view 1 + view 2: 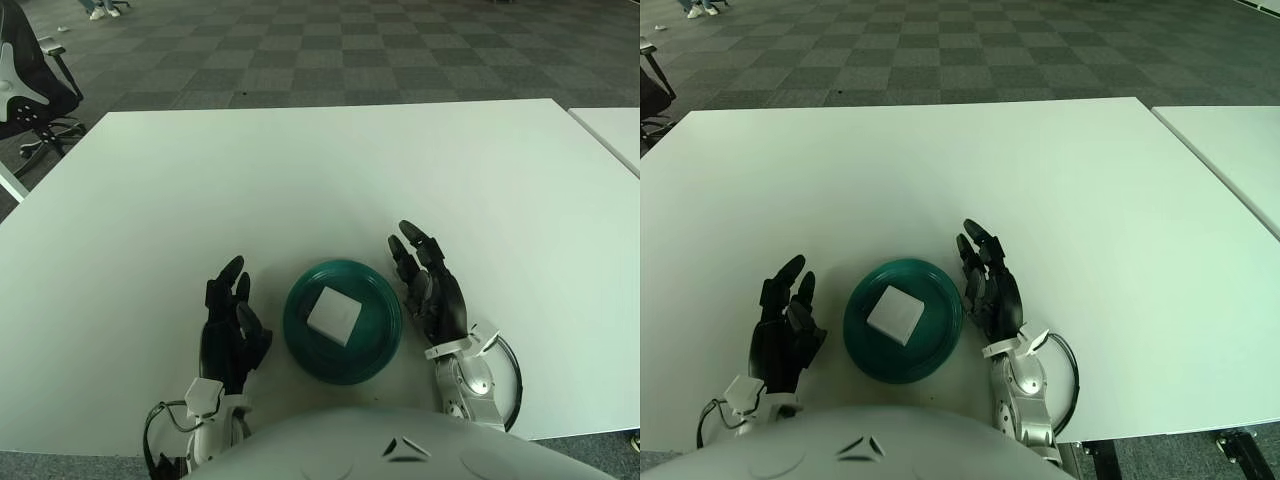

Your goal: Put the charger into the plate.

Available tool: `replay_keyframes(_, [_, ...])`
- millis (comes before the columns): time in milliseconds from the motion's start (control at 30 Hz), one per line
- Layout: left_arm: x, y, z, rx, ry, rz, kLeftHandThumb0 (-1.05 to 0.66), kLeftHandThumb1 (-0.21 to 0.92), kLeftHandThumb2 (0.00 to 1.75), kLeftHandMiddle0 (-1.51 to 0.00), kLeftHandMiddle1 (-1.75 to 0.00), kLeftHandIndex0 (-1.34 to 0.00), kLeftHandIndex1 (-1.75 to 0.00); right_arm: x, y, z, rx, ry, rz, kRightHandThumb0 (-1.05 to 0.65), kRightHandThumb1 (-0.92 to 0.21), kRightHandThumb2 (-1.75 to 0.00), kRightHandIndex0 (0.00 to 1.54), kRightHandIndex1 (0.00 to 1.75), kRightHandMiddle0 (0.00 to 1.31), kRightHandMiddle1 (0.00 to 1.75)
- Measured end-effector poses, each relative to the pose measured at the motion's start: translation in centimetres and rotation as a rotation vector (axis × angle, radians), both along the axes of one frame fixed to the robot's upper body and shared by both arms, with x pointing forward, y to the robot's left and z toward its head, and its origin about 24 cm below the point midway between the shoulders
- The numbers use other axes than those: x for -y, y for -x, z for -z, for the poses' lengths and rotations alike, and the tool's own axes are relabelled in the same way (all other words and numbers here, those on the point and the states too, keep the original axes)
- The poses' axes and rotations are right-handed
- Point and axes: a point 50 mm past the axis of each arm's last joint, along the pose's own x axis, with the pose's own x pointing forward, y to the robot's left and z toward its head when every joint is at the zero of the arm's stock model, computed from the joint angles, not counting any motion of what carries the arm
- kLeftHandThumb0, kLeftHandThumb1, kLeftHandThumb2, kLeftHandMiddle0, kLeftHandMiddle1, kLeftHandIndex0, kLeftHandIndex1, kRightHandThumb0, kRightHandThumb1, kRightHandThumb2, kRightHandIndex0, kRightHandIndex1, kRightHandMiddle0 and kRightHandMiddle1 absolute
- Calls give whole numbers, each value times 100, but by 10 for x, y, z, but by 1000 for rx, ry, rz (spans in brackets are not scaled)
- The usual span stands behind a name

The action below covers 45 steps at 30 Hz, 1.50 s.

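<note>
Charger (334,314): white square block lying inside the plate, low centre of frame.
Plate (380,340): dark green, round, on the white table (300,180).
Left hand (232,325): left of plate, fingers loosely spread, holding nothing.
Right hand (430,290): just right of plate, fingers extended, holding nothing.
Chair (30,95): upper left, clear in left eye view only; cut off.

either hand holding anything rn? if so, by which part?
Nothing held. Left hand and right hand flank the plate, fingers open. The charger lies in the plate, ungrasped.
</note>
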Motion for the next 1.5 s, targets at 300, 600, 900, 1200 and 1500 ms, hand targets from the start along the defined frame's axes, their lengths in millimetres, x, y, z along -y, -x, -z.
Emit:
replay_keyframes(300, [1,-1,-1,1,-15,0,-91,92,105,-30,0,0,-69,2,-1,-3,-36,135,-16,-83,-92,-76,10,0,0,45])
replay_keyframes(600, [2,-1,-3,8,-13,3,-91,92,105,-30,0,0,-72,2,-3,-5,-63,166,-8,-83,-92,-81,10,0,0,43])
replay_keyframes(900, [2,-1,-4,8,-19,5,-92,92,105,-30,-1,0,-75,3,-5,-4,-54,157,12,-80,-92,-81,11,1,0,41])
replay_keyframes(1200, [3,-2,-4,9,-34,9,-92,92,105,-30,0,0,-72,15,-11,-2,-35,199,55,-78,-92,-82,13,1,0,43])
replay_keyframes(1500, [4,-3,-4,13,-34,12,-91,92,106,-29,0,0,-70,20,-12,-1,-12,219,81,-79,-92,-83,14,1,0,44])
